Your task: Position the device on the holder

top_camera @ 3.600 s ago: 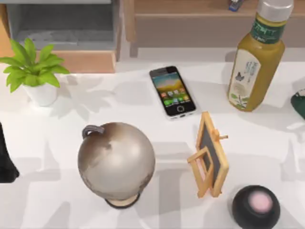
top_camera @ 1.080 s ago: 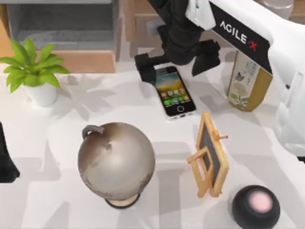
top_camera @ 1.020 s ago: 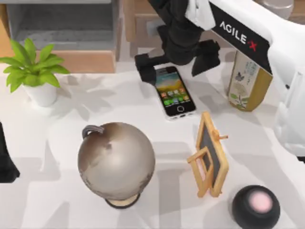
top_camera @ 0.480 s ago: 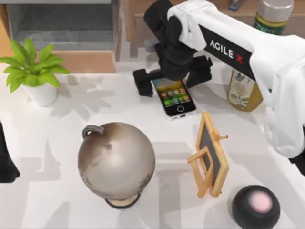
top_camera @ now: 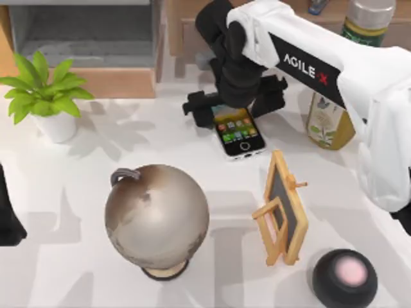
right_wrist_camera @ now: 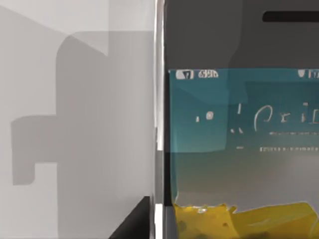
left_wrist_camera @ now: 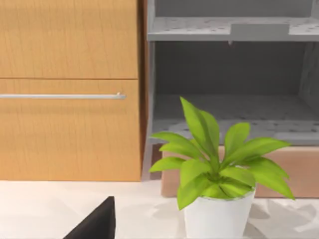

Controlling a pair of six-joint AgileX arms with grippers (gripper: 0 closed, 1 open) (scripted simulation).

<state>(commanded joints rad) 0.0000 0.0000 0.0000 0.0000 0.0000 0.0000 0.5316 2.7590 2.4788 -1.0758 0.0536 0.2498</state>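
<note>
The device point(top_camera: 240, 132), a slim white-edged phone with a lit icon screen, lies flat on the white table at the back middle. My right gripper point(top_camera: 235, 101) hangs over the phone's far end, open, one black finger on each side of it. In the right wrist view the device point(right_wrist_camera: 239, 149) is very close below the camera. The holder point(top_camera: 282, 208), a small light-wood easel with a dark panel, stands in front of the phone, toward the right. My left arm point(top_camera: 6, 212) stays parked at the table's left edge.
A grey-brown globe point(top_camera: 157, 215) stands at the front middle, left of the holder. A black round speaker with a pink top point(top_camera: 345, 277) sits at the front right. A green tea bottle point(top_camera: 334, 109) is at the back right and a potted plant point(top_camera: 45, 90) at the back left.
My right arm has swung in from the right and come down over the phone's far end, and its fingers have drawn slightly closer together. The phone has shifted slightly to the right, and the holder stays where it was.
</note>
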